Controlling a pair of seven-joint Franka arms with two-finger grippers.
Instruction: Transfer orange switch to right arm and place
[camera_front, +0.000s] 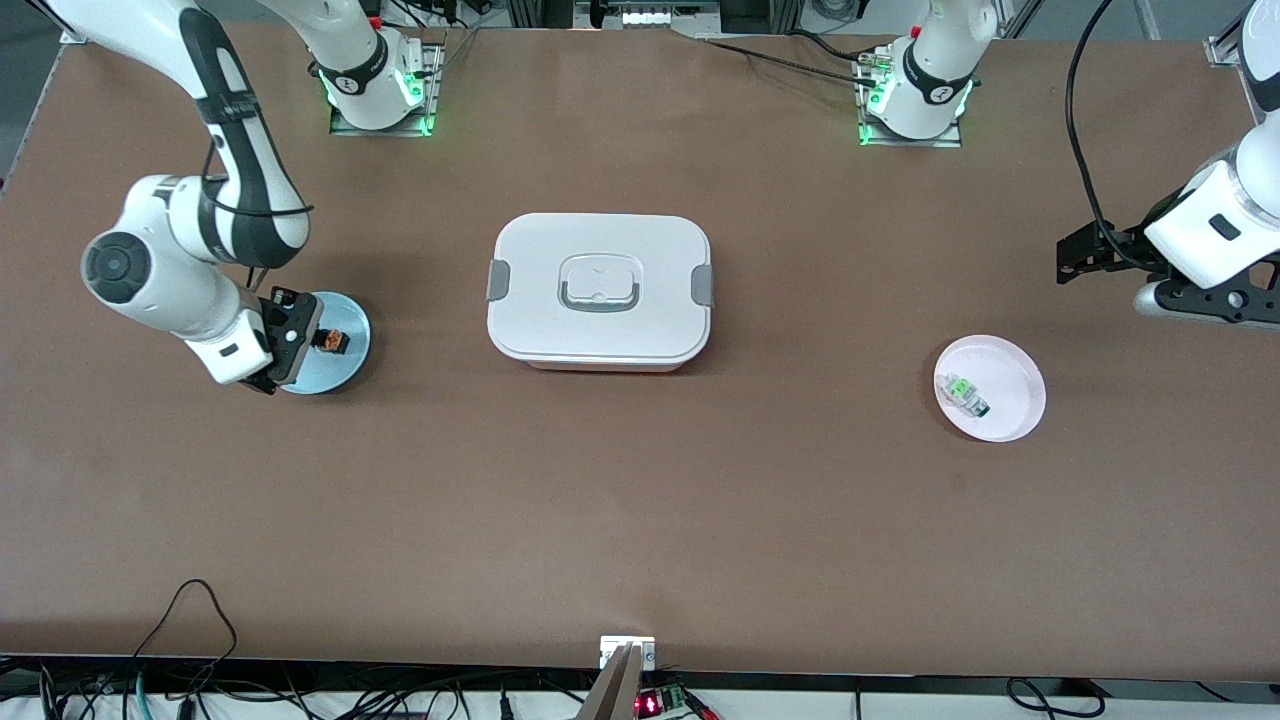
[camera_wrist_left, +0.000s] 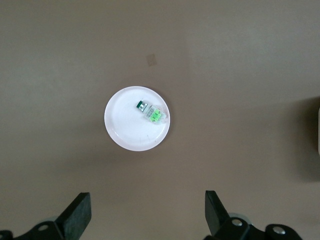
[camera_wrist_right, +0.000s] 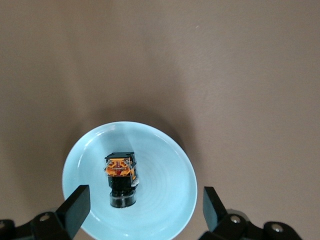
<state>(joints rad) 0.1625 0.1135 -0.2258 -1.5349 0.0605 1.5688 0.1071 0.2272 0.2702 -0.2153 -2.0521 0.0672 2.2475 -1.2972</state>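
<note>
Worktop (camera_front: 640, 500) carrying three items in a row: a blue plate (camera_front: 352, 355) toward the right arm's end, a closed white lidded box (camera_front: 600, 290) at the centre, and a pale pink plate (camera_front: 1015, 400) toward the left arm's end. Orange switch (camera_front: 333, 341) is lying on the blue plate, free of any grip; in the right wrist view the orange switch (camera_wrist_right: 120, 177) is sitting near the middle of the blue plate (camera_wrist_right: 165, 200), its black cylindrical end pointing toward 6 o'clock. Right end effector (camera_front: 290, 340) is hovering over the blue plate's edge at about 9 o'clock of the switch, with its fingers (camera_wrist_right: 75, 207) spread wide apart. Left end effector (camera_front: 1085, 255) is waiting over bare worktop at roughly 2 o'clock of the pink plate, its fingers (camera_wrist_left: 77, 215) likewise parted and holding nothing. A green-and-white part (camera_front: 964, 393) is resting on the pink plate.
</note>
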